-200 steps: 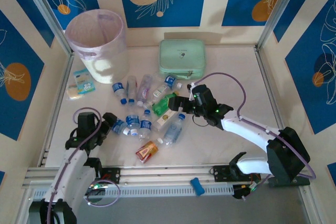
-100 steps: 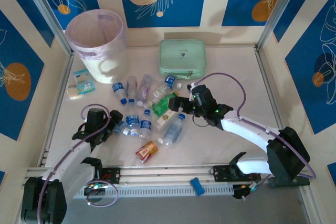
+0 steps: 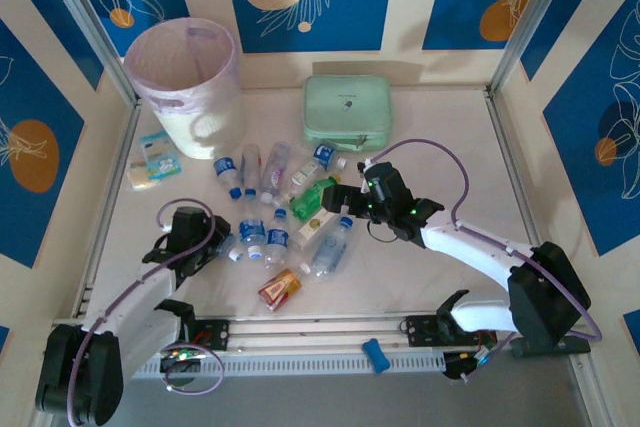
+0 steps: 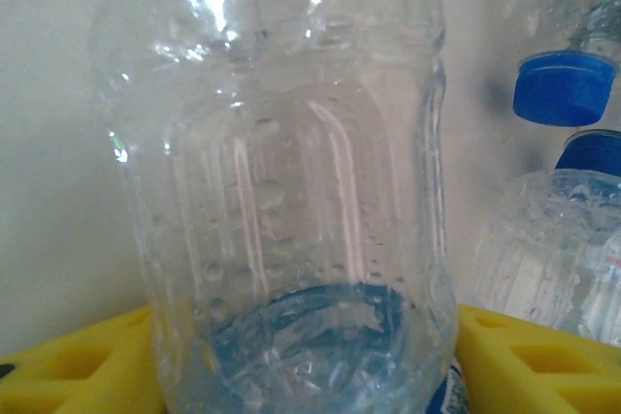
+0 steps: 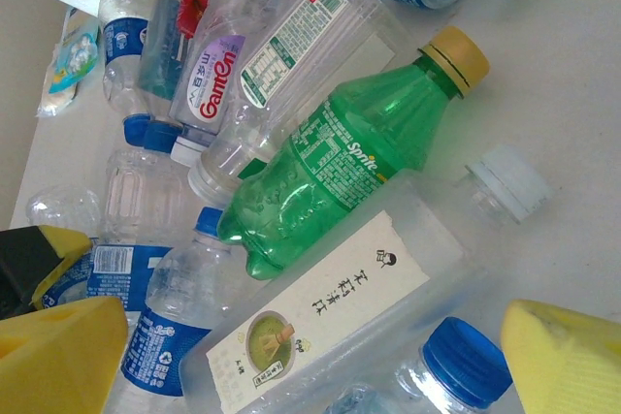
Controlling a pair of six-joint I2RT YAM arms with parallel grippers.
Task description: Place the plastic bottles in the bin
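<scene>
Nearest, the left gripper (image 3: pixel 212 240) is closing its yellow fingers (image 4: pixel 68 366) around both sides of a clear bottle (image 4: pixel 291 191) lying on the table (image 3: pixel 440 137), not yet gripping it. Farther out, the right gripper (image 3: pixel 343 197) holds nothing, its fingers (image 5: pixel 58 346) spread wide near a green bottle (image 5: pixel 340 167) among scattered bottles (image 3: pixel 265 172). The bin (image 3: pixel 200 117) stands at the far left corner.
</scene>
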